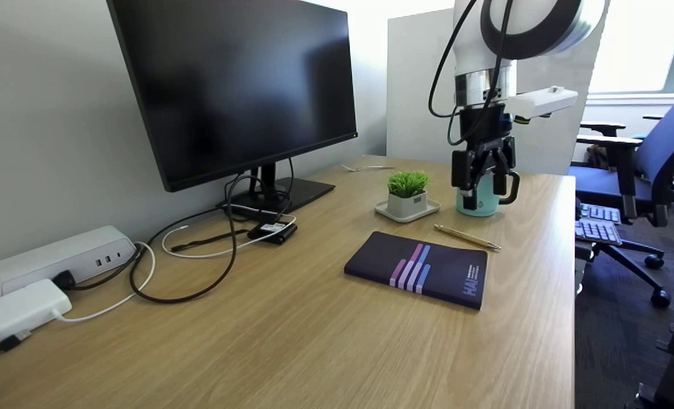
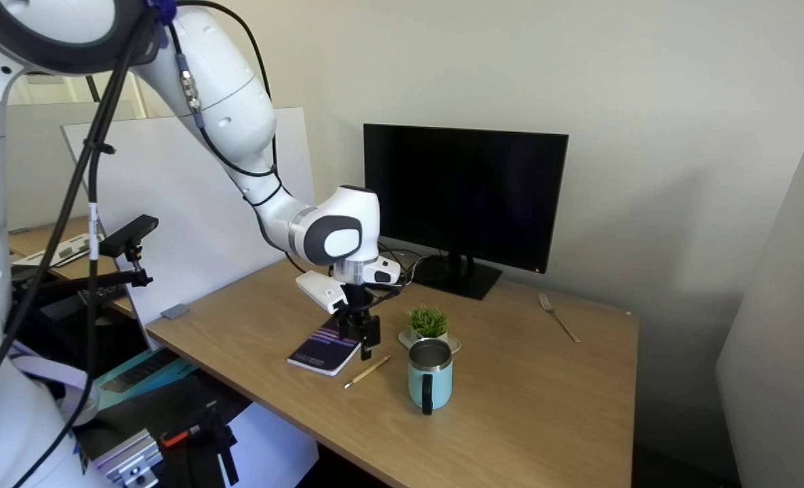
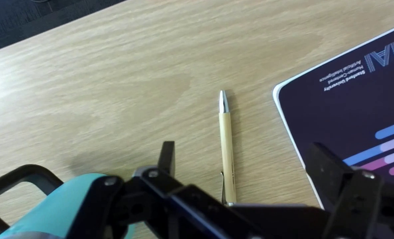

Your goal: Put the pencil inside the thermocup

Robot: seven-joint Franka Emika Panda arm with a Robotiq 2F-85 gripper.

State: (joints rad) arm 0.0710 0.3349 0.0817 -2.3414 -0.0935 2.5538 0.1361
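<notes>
- The step now looks to be taking up the pencil [image 3: 227, 149]; the hand [image 3: 244, 151] stands above the counter [image 1: 371, 352] with its fingers spread wide and nothing held.
- The fingers stand to left and right of the pencil's line in the wrist view, so a squeeze should cross its thin side rather than run along it.
- Best to shift the hand along the pencil, toward its clip end, then come straight down until the fingertips nearly meet the counter; it could easily roll.
- On the way down the right finger could catch the edge of the notebook [image 3: 343, 109], and the left one should keep off the mug [image 2: 432, 371].
- A hold near one end would probably help later, since the pencil lies flat and must be stood up to drop into the mug's uncovered mouth.
- The pencil lies on the counter between notebook and mug, touching neither. In the wrist view its clip end is nearest the hand, its silver tip farthest, a little left of the fingers' middle.
- In an exterior view the mug stands upright to the right of hand and pencil, with the plant [image 2: 429, 322] just beyond it.
</notes>
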